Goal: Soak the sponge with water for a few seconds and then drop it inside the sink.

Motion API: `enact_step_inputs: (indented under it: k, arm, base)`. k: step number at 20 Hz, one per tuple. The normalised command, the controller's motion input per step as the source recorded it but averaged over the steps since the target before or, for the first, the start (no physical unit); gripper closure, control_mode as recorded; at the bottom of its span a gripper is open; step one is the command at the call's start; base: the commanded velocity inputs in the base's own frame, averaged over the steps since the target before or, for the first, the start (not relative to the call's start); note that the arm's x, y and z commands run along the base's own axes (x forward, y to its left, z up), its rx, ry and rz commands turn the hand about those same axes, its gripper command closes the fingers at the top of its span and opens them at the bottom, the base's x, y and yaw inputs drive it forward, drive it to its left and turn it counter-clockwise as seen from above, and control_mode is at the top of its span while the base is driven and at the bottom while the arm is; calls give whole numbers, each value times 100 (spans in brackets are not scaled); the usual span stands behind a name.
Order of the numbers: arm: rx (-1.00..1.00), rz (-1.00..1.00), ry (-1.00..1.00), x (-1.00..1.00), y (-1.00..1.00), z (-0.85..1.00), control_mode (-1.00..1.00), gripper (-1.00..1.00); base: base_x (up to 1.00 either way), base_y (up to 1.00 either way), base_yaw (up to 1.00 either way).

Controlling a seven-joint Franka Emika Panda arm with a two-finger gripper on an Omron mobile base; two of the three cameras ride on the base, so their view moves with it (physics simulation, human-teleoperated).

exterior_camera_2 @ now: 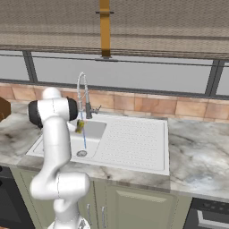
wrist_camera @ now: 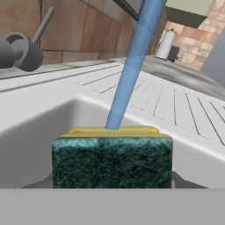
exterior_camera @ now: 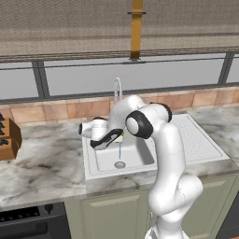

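Jaws clamped on the sponge [wrist_camera: 112, 160], held above the sink [exterior_camera: 100, 161] basin, just below the faucet [exterior_camera: 116, 91] spout. Water [wrist_camera: 129, 66] hits the sponge's yellow top edge. Soak step, I'd say: hold steady, keep the sponge centred under the stream, then open the jaws over the basin, not the drainboard [exterior_camera_2: 134, 141].
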Motion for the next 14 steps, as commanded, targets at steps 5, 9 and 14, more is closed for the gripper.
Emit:
enact_step_inputs:
  k: [5,9,14]
  arm:
    - [5,6,10,0,1,52,-100,100]
    - [10,14,23,-4,2,56,-100,100]
    - [12,16,30,-28,23,23,-100,100]
  base:
    - [0,0,0]
    - [0,0,0]
    - [0,0,0]
